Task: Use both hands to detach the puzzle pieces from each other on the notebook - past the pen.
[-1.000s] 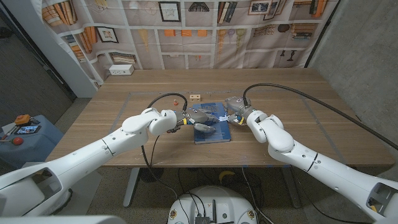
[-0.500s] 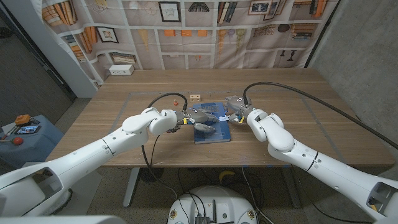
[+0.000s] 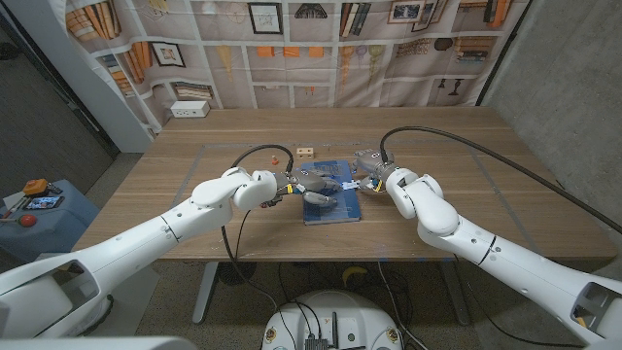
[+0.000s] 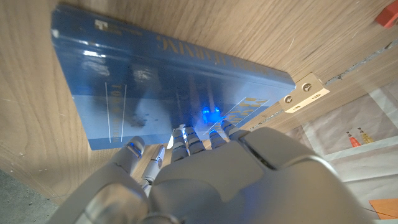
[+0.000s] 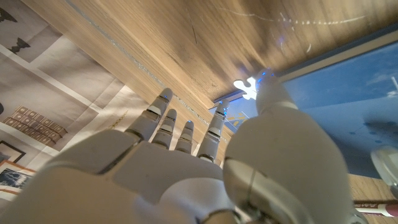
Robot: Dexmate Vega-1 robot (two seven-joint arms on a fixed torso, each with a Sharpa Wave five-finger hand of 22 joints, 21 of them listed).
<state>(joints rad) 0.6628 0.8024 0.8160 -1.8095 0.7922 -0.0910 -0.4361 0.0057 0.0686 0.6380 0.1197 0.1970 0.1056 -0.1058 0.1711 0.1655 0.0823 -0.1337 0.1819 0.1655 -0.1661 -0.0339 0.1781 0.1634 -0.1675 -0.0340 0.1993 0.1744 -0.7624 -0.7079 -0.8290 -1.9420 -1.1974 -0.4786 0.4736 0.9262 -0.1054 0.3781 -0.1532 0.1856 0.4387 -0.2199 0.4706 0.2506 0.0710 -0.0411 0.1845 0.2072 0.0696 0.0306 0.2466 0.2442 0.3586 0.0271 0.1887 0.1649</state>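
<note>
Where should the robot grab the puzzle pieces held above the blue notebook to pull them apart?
Probably one end each. The puzzle pieces are held up between the two hands, so the left hand and right hand should pinch opposite ends from their own sides.

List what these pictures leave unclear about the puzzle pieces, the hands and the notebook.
- Puzzle pieces: in the right wrist view a pale bit peeks past the right hand; whether joined or apart, cannot tell. In the head view, too small.
- Left hand: its fingertips show against the notebook in the left wrist view; grip unclear.
- Notebook: title lettering blurred in the left wrist view.
- Pen: cut off by the picture's edge in the right wrist view.
</note>
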